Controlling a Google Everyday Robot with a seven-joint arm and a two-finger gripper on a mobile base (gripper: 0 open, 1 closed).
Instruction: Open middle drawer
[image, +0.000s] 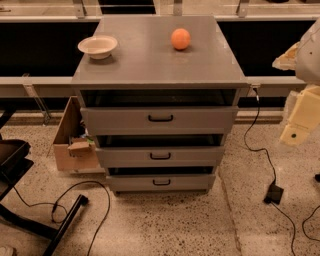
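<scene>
A grey cabinet with three drawers stands in the middle of the camera view. The middle drawer has a flat grey front and a small black bar handle. A dark gap shows above its front. The drawer above it has a larger handle, and the lowest drawer sits near the floor. My gripper is the cream part of the arm at the right edge. It is well to the right of the cabinet, higher than the cabinet top, and touches nothing.
A white bowl and an orange sit on the cabinet top. An open cardboard box stands against its left side. Cables and a black power adapter lie on the floor to the right. A black frame lies at lower left.
</scene>
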